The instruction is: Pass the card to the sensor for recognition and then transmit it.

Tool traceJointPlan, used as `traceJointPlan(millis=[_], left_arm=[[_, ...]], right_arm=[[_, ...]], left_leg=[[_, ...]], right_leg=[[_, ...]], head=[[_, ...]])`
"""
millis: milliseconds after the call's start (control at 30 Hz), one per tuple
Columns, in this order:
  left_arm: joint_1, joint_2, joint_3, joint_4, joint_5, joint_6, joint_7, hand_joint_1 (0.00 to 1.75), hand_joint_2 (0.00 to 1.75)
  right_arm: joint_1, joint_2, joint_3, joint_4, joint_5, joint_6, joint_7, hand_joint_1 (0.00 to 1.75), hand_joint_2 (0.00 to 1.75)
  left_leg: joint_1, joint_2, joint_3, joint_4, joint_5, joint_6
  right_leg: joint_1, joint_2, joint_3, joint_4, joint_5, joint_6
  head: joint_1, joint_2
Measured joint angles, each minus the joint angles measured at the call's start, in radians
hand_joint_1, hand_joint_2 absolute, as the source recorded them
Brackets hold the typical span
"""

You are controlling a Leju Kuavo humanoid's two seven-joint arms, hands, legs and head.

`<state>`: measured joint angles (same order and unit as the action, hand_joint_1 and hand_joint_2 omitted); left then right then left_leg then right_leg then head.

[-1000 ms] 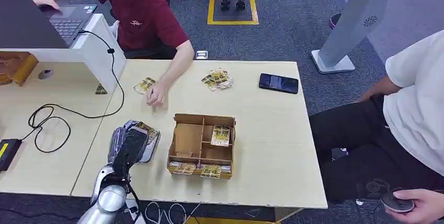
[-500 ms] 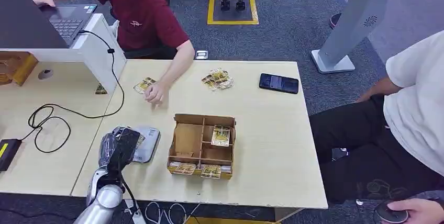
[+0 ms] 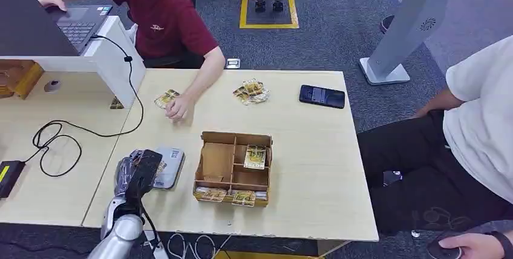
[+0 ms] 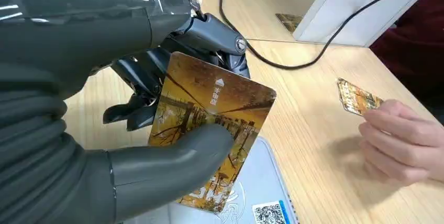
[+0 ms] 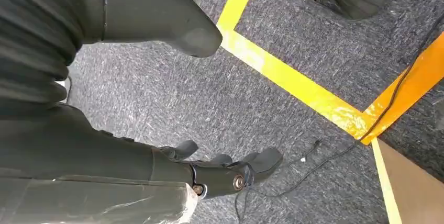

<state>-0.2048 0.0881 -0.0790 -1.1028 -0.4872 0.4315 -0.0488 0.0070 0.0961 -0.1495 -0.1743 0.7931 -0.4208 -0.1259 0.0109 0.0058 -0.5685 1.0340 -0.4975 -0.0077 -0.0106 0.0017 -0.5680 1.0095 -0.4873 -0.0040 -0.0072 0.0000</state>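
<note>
Over the sensor's [image 3: 169, 165] near edge, the left hand [image 3: 138, 171] pinches the card [image 4: 212, 130]; right hand [image 5: 209, 174] spread.

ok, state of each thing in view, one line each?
left hand: holds card
card: upright, over sensor
sensor: flat on table
right hand: empty, fingers apart, hanging over floor
wooden box: open, cards inside
phone: flat on table

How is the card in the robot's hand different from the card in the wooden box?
The held card is pinched by the left hand, tilted up above the grey sensor; the box card lies flat in a compartment of the wooden box. The held card touches fingers; the box card touches no hand. Both have yellowish-brown pictures.
</note>
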Motion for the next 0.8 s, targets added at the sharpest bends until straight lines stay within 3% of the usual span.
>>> traceJointPlan(millis=[367,533,800], left_arm=[[-0.011,-0.006,0.007,0.050,-0.054,0.035,0.021,1.75,1.75],[-0.017,-0.008,0.023,0.118,-0.121,0.076,0.024,1.75,1.75],[-0.041,-0.012,0.046,0.226,-0.154,0.085,0.026,1.75,1.75]], right_arm=[[0.000,0.000,-0.001,0.000,0.010,0.000,0.000,0.00,1.75],[-0.001,0.002,-0.001,0.000,0.026,0.000,0.000,0.00,1.75],[-0.003,0.004,-0.001,0.000,0.028,0.001,-0.002,0.00,1.75]], left_leg=[[0.000,0.000,0.000,0.000,0.000,0.000],[0.000,0.000,0.001,0.000,0.000,0.000],[0.000,0.000,0.003,0.000,0.000,0.000]], right_leg=[[0.000,0.000,0.000,0.000,0.000,0.000],[0.000,0.000,0.001,0.000,0.000,0.000],[0.000,-0.001,0.005,0.000,0.000,0.000]], head=[[0.000,0.000],[0.000,0.000],[0.000,0.000]])
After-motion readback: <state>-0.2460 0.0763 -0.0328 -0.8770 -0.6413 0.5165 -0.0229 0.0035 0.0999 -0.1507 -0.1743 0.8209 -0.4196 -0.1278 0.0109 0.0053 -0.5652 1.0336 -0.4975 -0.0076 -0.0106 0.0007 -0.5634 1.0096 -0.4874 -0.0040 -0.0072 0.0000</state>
